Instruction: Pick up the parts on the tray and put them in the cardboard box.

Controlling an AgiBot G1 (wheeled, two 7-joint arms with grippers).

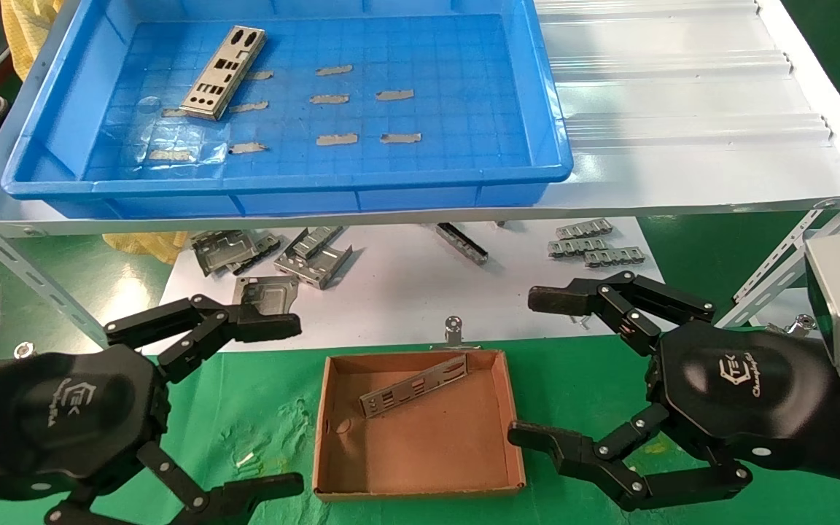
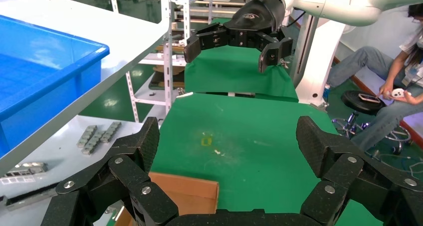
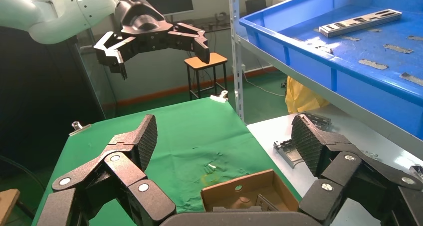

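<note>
Flanking the cardboard box [image 1: 420, 426] on the green bench [image 1: 245, 408], both pincers hang released.
Blue tray [image 1: 551, 109] on the white shelf holds one part [image 1: 223, 71] near its far-left corner; another part [image 1: 414, 396] leans inside the box; left pincer [image 1: 274, 405] and right pincer [image 1: 540, 368] stand beside the box's side edges.

The cardboard box [image 1: 420, 423] sits open-topped on the green cloth [image 1: 245, 408], one part [image 1: 414, 386] leaning inside near its far wall — the rest of its floor is bare. The left gripper [image 1: 274, 405] and right gripper [image 1: 537, 368], both spread wide, flank the box on either side. Beyond it, the white shelf's edge [image 1: 405, 211] overhangs grey brackets [image 1: 314, 255]. Above, the blue tray [image 1: 289, 102] is open — one part [image 1: 223, 71] near its far left corner, tape strips [image 1: 336, 98] scattered mid-floor.
</note>
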